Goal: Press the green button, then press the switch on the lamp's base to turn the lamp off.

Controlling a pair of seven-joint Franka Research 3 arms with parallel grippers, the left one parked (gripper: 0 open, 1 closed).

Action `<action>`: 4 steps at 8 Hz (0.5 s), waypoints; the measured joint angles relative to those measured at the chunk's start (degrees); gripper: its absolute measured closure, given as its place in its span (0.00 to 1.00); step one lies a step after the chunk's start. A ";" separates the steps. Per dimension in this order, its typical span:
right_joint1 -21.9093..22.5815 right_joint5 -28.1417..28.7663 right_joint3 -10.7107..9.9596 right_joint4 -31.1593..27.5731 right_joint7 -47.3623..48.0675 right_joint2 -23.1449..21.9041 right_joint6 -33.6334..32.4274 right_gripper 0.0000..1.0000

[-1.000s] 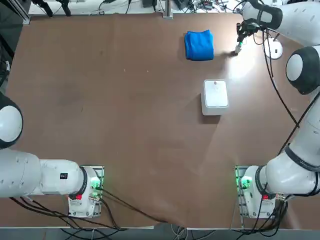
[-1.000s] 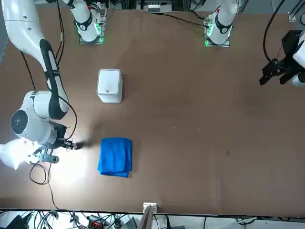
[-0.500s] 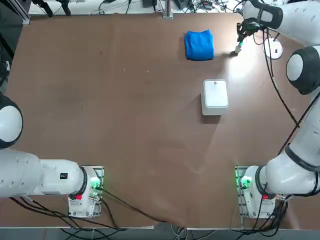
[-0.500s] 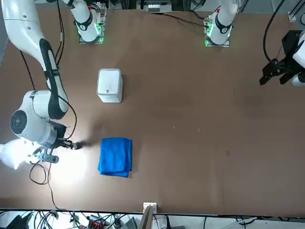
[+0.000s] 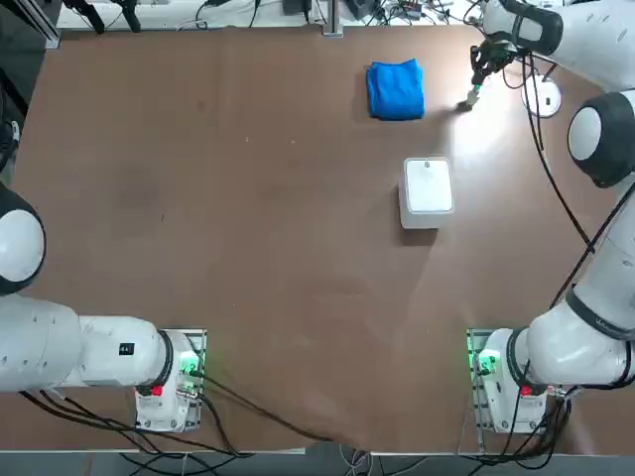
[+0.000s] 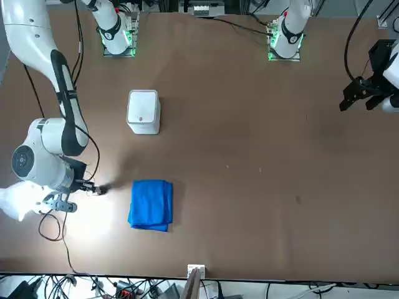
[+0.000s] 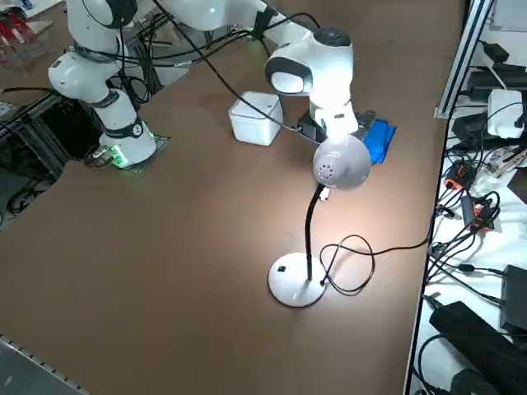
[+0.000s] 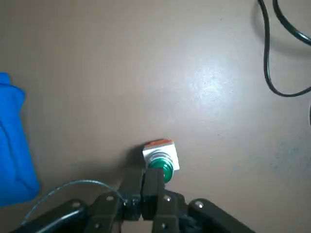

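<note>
Item: right tool (image 8: 146, 187), fingers clenched together on nothing, tips at the green button (image 8: 162, 168); we cannot tell whether they touch its cap.

Item: green button, upright on the bench (image 5: 248, 218), between the blue cloth (image 5: 395, 89) and the lamp's base (image 7: 296, 284).

Item: lamp (image 7: 339, 163), lit; switch (image 7: 282, 267) on its base, untouched.

Risks, as we judge them: an off-centre push could tip or slide the small button; the sweep toward the lamp could snag its cable (image 7: 354, 263).

Surface: plain brown bench, with a white box (image 5: 428, 191) nearer the arm bases than the cloth. Room: cables and equipment past the bench edges.
</note>
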 joint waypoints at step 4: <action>1.24 0.11 0.10 3.46 2.08 -4.98 -7.38 0.99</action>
